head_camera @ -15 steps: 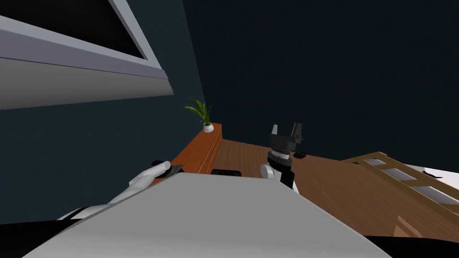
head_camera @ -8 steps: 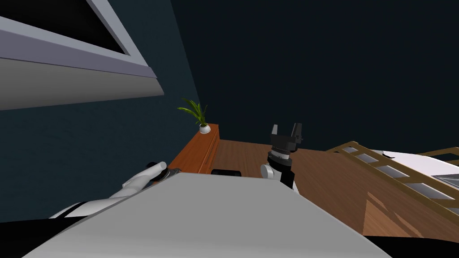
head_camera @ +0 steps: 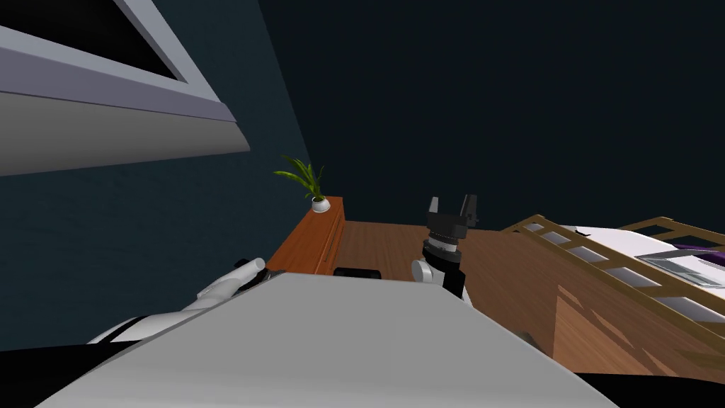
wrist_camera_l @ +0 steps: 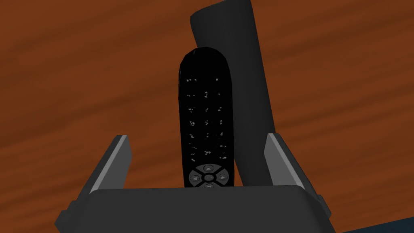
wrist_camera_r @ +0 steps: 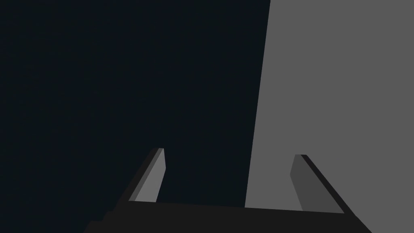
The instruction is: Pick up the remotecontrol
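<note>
A black remote control (wrist_camera_l: 206, 121) with small pale buttons and a round pad lies lengthwise between the fingers of my left gripper (wrist_camera_l: 197, 136), over a reddish-brown wooden surface (wrist_camera_l: 81, 81). The fingers (wrist_camera_l: 117, 157) stand wide apart, clear of the remote's sides, so the gripper is open. A dark grey shape like a shadow (wrist_camera_l: 242, 81) runs beside the remote. My left forearm (head_camera: 226, 283) reaches low to the near end of the wooden cabinet (head_camera: 311, 237). My right gripper (head_camera: 451, 205) is held up, open and holding nothing.
A green plant in a white pot (head_camera: 318, 204) stands at the cabinet's far end against the dark wall. A light wooden bed frame (head_camera: 602, 262) with white bedding is on the right. The wooden floor (head_camera: 510, 283) lies between them. A grey window frame (head_camera: 141, 106) is high on the left.
My view has swung to the right: the plant and cabinet slid left and more of the bed frame came in. The right arm keeps its place relative to my chest; the left has shifted a little.
</note>
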